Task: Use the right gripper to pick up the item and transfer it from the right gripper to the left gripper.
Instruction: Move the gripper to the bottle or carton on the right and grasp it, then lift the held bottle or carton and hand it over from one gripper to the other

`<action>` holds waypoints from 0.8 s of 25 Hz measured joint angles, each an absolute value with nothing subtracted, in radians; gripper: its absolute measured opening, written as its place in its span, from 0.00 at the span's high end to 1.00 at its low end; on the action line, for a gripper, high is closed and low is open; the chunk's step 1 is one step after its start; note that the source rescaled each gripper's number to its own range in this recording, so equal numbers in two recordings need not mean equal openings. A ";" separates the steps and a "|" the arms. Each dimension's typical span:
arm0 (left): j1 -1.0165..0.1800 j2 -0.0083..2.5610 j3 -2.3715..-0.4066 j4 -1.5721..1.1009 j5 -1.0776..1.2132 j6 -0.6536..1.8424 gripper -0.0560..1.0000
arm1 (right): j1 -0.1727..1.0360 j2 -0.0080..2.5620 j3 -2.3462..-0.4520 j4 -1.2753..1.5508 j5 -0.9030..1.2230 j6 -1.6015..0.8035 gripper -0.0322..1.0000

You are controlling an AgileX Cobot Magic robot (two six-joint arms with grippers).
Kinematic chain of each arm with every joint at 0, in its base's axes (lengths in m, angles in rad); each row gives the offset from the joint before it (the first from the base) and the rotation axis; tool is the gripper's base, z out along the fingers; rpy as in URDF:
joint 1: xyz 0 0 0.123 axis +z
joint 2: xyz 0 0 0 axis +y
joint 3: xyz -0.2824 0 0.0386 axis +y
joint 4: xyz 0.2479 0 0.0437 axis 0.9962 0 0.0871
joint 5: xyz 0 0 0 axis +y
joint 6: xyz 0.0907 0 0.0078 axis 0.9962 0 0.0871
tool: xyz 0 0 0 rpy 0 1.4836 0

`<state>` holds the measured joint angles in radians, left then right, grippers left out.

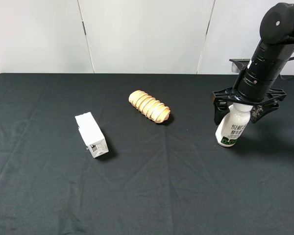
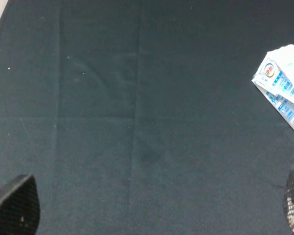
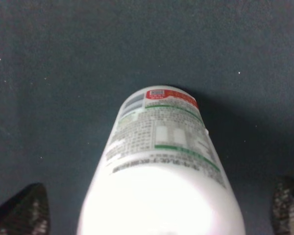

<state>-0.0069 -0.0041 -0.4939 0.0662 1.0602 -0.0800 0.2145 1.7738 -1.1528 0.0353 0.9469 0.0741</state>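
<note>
Right black two-finger gripper [image 1: 236, 115] wide open, straddling cap of standing white plastic bottle [image 1: 232, 129], right side of black cloth [image 1: 147, 196]. Prob best: stay at this height, close slow w/o tipping.

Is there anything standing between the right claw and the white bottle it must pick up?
Nothing visible does. The right claw hangs directly over the bottle, fingers open on either side of it; the bread roll lies well apart.
</note>
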 joint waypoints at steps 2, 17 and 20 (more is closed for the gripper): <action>-0.007 -0.004 -0.494 0.066 1.060 -0.080 0.00 | 0.214 1.774 -1.153 0.035 0.947 0.074 0.56; -0.007 -0.004 -0.494 0.066 1.060 -0.080 0.00 | 0.214 1.773 -1.160 0.035 0.962 0.075 0.95; -0.007 -0.004 -0.494 0.066 1.060 -0.080 0.00 | 0.214 1.777 -1.209 0.039 1.033 0.079 0.95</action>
<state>-0.0069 -0.0041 -0.4939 0.0662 1.0602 -0.0800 0.2145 1.7773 -1.2092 0.0386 1.0327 0.0792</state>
